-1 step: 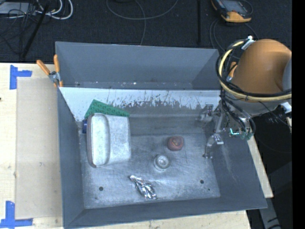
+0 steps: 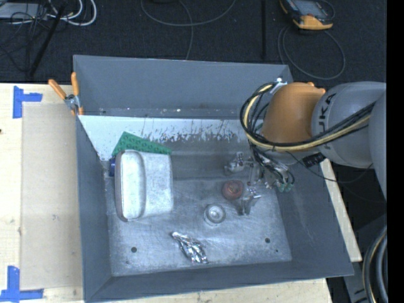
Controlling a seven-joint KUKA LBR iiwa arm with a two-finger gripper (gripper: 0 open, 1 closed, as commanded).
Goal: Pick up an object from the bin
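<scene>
A pale, rounded rectangular plastic box (image 2: pixel 144 184) lies on the left side of the grey metal bin (image 2: pixel 189 87), its long side running front to back. A flat green mesh pad (image 2: pixel 140 144) sticks out from under its far end, and a small blue piece (image 2: pixel 112 167) shows at its left edge. Near the middle of the floor sits a small shiny round metal cap (image 2: pixel 214 214). Nearer the front, well apart from the box, lies a crumpled scrap of silver foil (image 2: pixel 190 246). Beyond the bin, a yellow-and-black handheld device (image 2: pixel 307 12) and looped cables (image 2: pixel 82 5) rest on dark carpet.
</scene>
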